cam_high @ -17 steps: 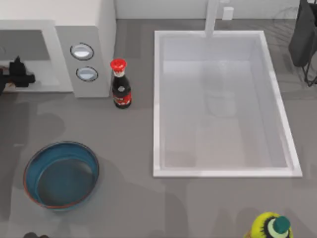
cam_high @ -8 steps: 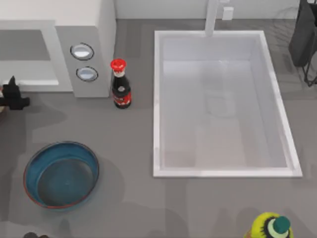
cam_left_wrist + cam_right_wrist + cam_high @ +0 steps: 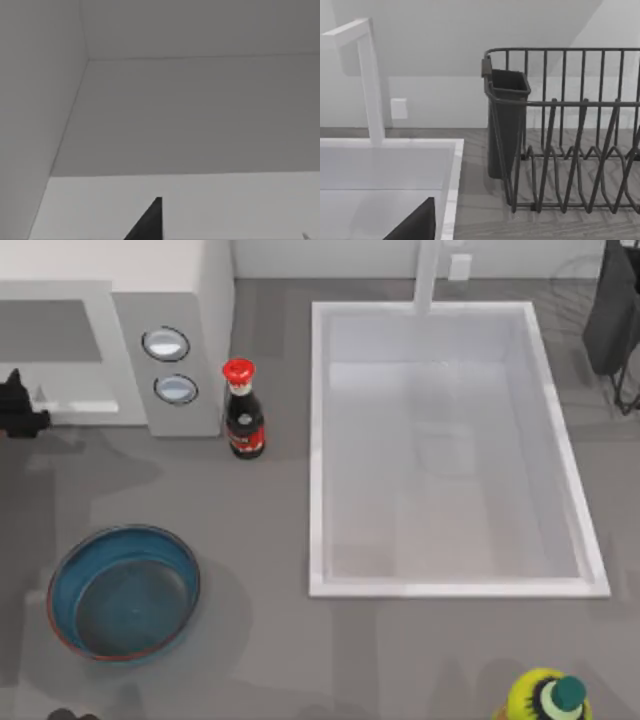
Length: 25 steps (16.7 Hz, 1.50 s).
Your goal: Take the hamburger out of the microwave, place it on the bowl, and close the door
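Observation:
The microwave (image 3: 165, 330) stands at the table's back left, its two round dials facing front and its cavity (image 3: 55, 360) open to the left of them. My left gripper (image 3: 17, 410) is a dark shape at the top view's left edge, just in front of the cavity floor. The left wrist view shows plain grey walls and a dark tip of that gripper (image 3: 150, 227). The blue-teal bowl (image 3: 60, 575) sits with nothing in it near the front left. The hamburger and the door are out of view. My right gripper (image 3: 415, 225) is parked by the sink's far right.
A soy-sauce bottle (image 3: 243, 412) with a red cap stands right of the microwave. A large white sink (image 3: 320, 460) with a faucet (image 3: 428, 275) takes up the middle and right. A dark dish rack (image 3: 560, 130) stands at the back right. A yellow-green object (image 3: 545, 698) sits front right.
My left gripper came out of the microwave cavity toward the front and left, then shifted back a little to the cavity's front edge. Nothing else moved.

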Each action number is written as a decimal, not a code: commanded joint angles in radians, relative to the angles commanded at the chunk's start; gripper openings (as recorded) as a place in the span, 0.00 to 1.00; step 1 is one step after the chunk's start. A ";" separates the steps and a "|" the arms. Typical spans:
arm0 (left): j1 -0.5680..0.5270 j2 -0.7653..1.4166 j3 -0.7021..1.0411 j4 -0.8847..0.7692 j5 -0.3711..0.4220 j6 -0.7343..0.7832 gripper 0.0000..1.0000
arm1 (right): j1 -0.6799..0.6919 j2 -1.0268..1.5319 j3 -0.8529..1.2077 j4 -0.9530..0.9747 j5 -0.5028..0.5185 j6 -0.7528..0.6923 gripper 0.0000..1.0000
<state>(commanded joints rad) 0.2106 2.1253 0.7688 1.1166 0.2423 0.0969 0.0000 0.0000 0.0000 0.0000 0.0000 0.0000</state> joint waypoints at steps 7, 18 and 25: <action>0.001 -0.242 0.013 -0.258 -0.003 0.001 0.00 | 0.000 0.000 0.000 0.000 0.000 0.000 1.00; -0.138 -0.266 0.012 -0.406 -0.197 -0.197 0.00 | 0.000 0.000 0.000 0.000 0.000 0.000 1.00; -0.500 -0.302 -0.011 -0.780 -0.684 -0.717 0.00 | 0.000 0.000 0.000 0.000 0.000 0.000 1.00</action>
<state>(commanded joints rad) -0.2897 1.8228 0.7577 0.3362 -0.4417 -0.6202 0.0000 0.0000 0.0000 0.0000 0.0000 0.0000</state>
